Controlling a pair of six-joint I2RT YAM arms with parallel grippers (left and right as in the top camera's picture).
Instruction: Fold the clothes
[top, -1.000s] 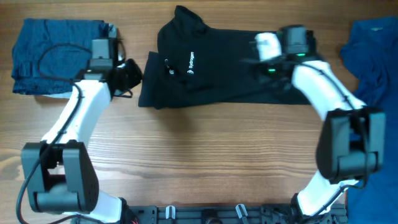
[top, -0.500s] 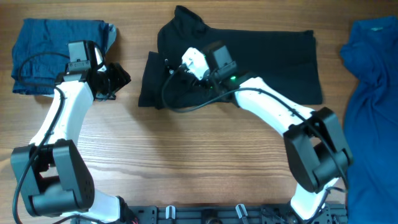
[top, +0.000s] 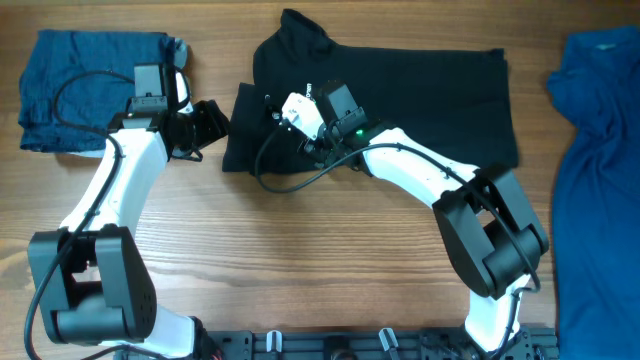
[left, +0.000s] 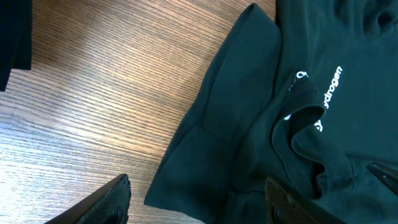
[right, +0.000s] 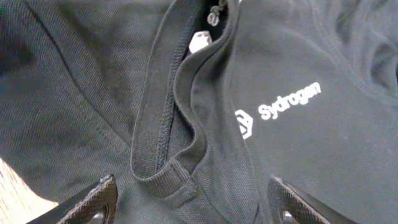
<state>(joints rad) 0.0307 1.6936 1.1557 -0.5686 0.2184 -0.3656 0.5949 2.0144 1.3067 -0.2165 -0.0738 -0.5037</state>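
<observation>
The left gripper (left: 196, 200) has just opened part way and the right gripper (right: 193, 200) is closing, while the black shirt (top: 430, 100) lies loose, ready for a new grab

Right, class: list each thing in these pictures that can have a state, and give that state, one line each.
Black short-sleeved collared shirt: lying on the wooden table, not held.
Dark blue fabric garment: folded.
Royal blue fabric garment: unfolded, spread loosely.
Left gripper: open, empty.
Right gripper: closing above the shirt.
</observation>
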